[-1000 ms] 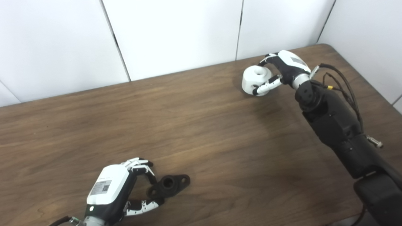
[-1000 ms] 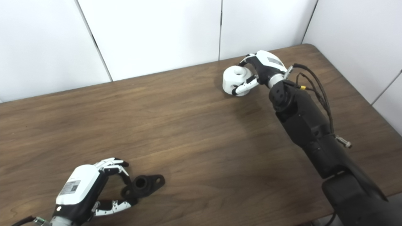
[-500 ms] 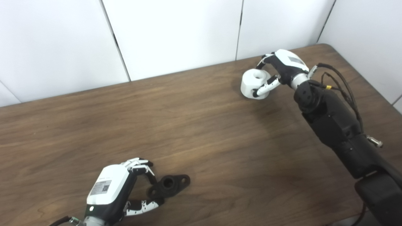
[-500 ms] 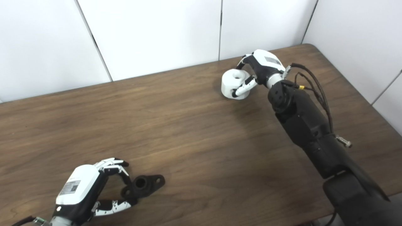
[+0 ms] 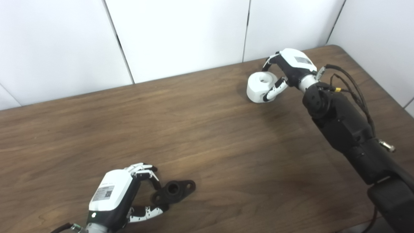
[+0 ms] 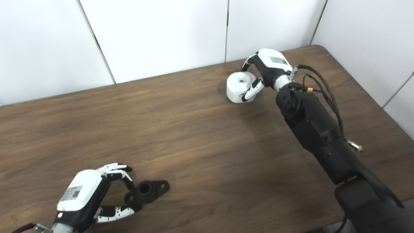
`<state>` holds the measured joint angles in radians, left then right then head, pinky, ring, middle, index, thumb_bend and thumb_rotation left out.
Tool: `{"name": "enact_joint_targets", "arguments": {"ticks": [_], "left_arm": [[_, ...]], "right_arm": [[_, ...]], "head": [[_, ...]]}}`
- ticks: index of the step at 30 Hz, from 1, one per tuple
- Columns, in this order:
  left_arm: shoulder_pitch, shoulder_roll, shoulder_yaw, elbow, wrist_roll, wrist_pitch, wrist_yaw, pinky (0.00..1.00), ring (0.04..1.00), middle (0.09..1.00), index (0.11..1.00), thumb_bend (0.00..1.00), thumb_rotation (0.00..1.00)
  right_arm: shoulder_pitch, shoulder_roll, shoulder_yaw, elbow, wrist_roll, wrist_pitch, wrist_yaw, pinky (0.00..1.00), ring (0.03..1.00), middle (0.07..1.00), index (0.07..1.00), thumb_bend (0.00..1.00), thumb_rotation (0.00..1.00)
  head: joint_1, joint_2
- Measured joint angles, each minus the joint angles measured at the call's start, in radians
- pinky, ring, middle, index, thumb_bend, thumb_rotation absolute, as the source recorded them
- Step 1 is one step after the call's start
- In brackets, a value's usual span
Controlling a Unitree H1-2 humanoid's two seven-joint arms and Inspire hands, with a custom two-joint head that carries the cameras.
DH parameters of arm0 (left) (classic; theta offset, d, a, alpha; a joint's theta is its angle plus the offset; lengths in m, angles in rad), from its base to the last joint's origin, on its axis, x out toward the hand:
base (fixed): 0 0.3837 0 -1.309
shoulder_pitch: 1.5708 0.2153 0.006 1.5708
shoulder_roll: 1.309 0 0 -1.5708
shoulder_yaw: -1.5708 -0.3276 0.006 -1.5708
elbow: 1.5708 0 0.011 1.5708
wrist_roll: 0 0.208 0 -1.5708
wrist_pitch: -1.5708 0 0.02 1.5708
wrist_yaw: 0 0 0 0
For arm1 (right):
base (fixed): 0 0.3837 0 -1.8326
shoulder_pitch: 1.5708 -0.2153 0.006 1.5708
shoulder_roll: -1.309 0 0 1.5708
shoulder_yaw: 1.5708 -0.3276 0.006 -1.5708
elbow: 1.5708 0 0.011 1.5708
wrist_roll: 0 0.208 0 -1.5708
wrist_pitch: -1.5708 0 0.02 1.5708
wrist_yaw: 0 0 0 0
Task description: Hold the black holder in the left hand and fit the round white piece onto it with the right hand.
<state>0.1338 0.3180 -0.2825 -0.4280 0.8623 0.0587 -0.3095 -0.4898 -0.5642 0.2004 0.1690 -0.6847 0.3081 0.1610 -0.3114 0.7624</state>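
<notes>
— Since the right hand point(image 5: 289, 69) has its fingers point(image 5: 273, 92) and thumb curled round the round white plastic piece with a hole in its top point(image 5: 259, 86), is that piece actually held?

— It looks gripped: fingers wrap its far side, the thumb hooks over the near side, and its hole faces up. Whether it is clear of the brown wooden table point(image 5: 207, 129) or resting on it, I cannot tell.

— And the left hand point(image 5: 118, 197)?

— Its fingertips point(image 5: 152, 170) and thumb close on the near end of the flat black plastic holder with a raised round socket point(image 5: 174, 190), pinching one lug. The holder lies on the table just beyond those fingers, its long axis running away from them toward the right, socket opening upward.

— So which way does the white piece have to go?

— From the right fingers, the holder lies well apart, toward the robot and far over to the left. The left hand is the nearer one by far, being already on it. I judge the right hand must carry the piece across the table and bring its hole down in line with the socket, while the left hand steadies or raises the holder.
</notes>
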Motion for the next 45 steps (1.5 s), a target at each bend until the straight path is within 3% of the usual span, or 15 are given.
{"name": "enact_joint_targets", "arguments": {"ticks": [7, 16, 21, 29, 45], "left_arm": [[0.0, -0.002, 0.001, 0.0, 0.003, 0.0, 0.0, 0.76, 0.834, 0.768, 0.487, 0.52, 0.05], [0.0, -0.02, -0.003, -0.002, 0.025, 0.009, -0.009, 0.78, 0.842, 0.772, 0.487, 0.52, 0.05], [-0.001, -0.033, -0.005, -0.003, 0.041, 0.013, -0.013, 0.78, 0.837, 0.77, 0.487, 0.52, 0.05], [-0.003, -0.055, -0.011, -0.001, 0.057, 0.023, -0.014, 0.78, 0.835, 0.766, 0.487, 0.52, 0.05], [-0.012, -0.096, -0.042, -0.019, 0.134, 0.091, -0.044, 0.79, 0.843, 0.774, 0.488, 0.52, 0.05]], "right_arm": [[0.031, -0.018, 0.001, -0.074, -0.014, -0.002, 0.024, 0.94, 0.95, 0.84, 0.486, 0.52, 0.14], [0.084, -0.015, 0.006, -0.284, -0.032, -0.002, 0.085, 0.96, 0.948, 0.821, 0.485, 0.52, 0.14], [0.116, 0.007, 0.02, -0.411, -0.037, 0.003, 0.158, 0.96, 0.947, 0.811, 0.483, 0.52, 0.14], [0.16, 0.091, 0.053, -0.588, -0.053, 0.021, 0.257, 0.97, 0.954, 0.811, 0.484, 0.52, 0.14], [0.232, 0.152, 0.092, -0.723, -0.067, 0.001, 0.367, 0.99, 0.959, 0.807, 0.482, 0.52, 0.14]], "head": [[0.02, 0.006], [0.077, 0.015], [0.101, 0.018], [0.132, 0.025], [0.219, 0.054]]}}
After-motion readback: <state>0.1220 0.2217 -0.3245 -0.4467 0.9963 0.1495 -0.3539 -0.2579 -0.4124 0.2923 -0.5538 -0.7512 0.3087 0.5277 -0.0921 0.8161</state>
